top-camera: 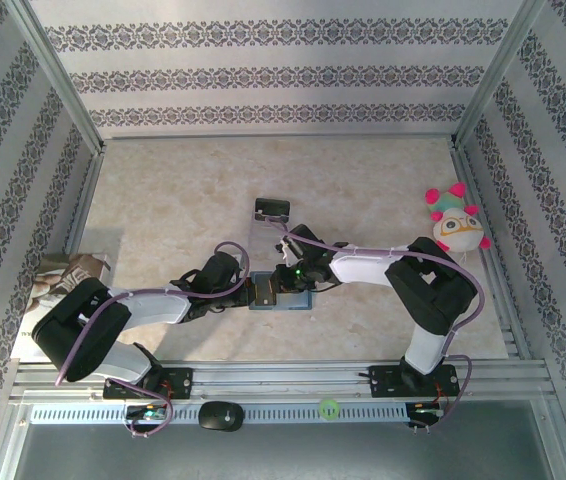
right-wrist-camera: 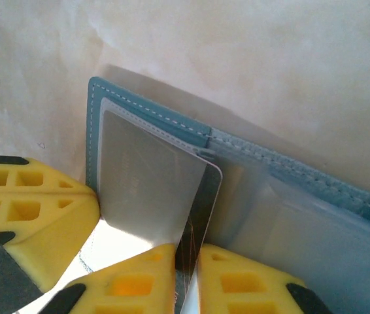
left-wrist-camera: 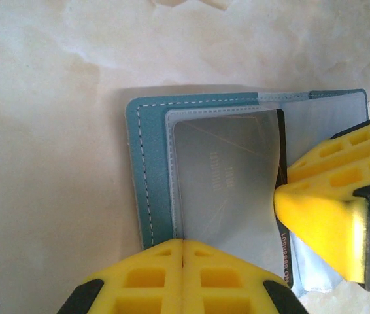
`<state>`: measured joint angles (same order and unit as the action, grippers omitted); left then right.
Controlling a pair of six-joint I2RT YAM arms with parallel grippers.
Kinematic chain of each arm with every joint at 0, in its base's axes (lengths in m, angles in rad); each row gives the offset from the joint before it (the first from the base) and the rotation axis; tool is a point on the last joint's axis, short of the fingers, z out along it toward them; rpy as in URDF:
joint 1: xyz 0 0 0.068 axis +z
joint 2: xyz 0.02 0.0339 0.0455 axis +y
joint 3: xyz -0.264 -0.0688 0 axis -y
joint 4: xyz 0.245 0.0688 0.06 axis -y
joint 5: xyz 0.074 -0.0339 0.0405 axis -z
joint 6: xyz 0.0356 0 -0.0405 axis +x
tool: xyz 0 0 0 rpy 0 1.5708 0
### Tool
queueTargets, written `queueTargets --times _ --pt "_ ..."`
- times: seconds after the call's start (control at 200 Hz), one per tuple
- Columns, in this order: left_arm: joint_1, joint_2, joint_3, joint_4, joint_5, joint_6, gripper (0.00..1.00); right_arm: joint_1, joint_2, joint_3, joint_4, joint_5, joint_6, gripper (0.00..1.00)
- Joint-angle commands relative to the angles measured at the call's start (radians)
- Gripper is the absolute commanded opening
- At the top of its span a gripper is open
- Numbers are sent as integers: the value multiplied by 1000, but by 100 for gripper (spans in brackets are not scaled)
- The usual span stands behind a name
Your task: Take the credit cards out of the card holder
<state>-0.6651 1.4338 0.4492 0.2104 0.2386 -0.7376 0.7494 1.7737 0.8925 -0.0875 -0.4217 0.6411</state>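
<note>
One teal-blue, white-stitched card holder lies open on the beige marbled table, near its middle. The yellow-fingered left gripper rests clenched shut at its left edge. The right gripper pinches a silvery, dark-rimmed credit card at the clear pocket. Farther right sits a pink-and-white plush toy.

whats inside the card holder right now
In the clear pocket of the card holder sits one card, its dark edge pinched by the right gripper jaws. Whether more cards lie beneath it is hidden.
</note>
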Motion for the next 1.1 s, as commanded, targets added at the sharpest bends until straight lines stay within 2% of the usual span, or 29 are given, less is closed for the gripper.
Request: queueTargets --times 0.0,0.11,0.65,0.869,1.094 --pt "8 46 -32 -18 10 -11 1 0 9 -25 36 -23 14 9" --pt "10 42 -34 -22 6 -11 0 -7 -17 -49 35 3 23 0" --pt "23 54 -40 -8 20 -11 0 -26 -174 -124 -64 136 23 0" --pt "25 59 -30 -6 29 -8 0 -6 -258 -84 -167 218 4 0" --pt "25 58 -21 -5 34 -4 0 27 -254 -11 -287 296 -7 0"
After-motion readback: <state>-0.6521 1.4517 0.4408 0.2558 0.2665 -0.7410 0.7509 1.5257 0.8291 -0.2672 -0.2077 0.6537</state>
